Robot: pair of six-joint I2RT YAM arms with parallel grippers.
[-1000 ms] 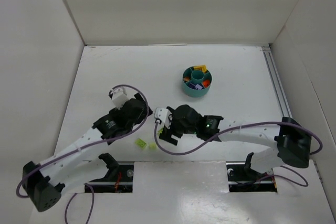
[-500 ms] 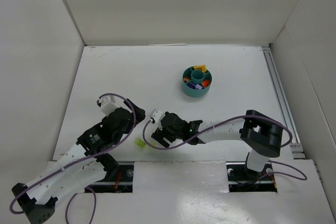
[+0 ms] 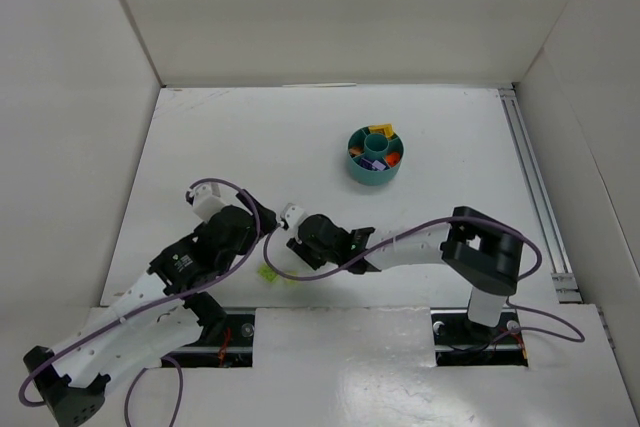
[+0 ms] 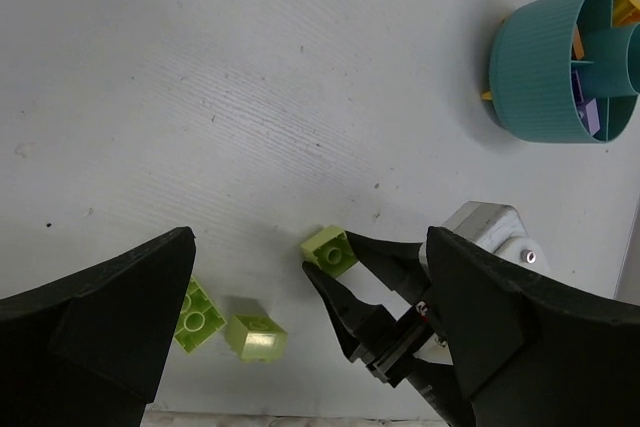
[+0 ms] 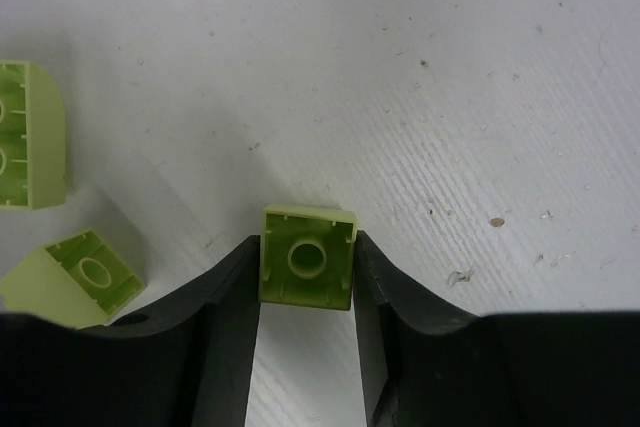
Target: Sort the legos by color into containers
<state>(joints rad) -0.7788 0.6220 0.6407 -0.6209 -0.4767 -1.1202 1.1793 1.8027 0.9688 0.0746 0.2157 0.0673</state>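
While your right gripper [image 5: 306, 247] clamps one lime green brick [image 5: 307, 259], two lime bricks [image 4: 197, 314] [image 4: 257, 336] lie loose; teal dish [image 4: 530, 67] holds the rest, left gripper [image 4: 308, 237] spread empty.

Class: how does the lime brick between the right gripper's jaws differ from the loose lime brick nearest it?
The gripped brick is pinched between the right gripper's jaws; the loose brick lies free on the table. The gripped brick sits square to the wrist camera; the loose brick is skewed. Both are lime green.
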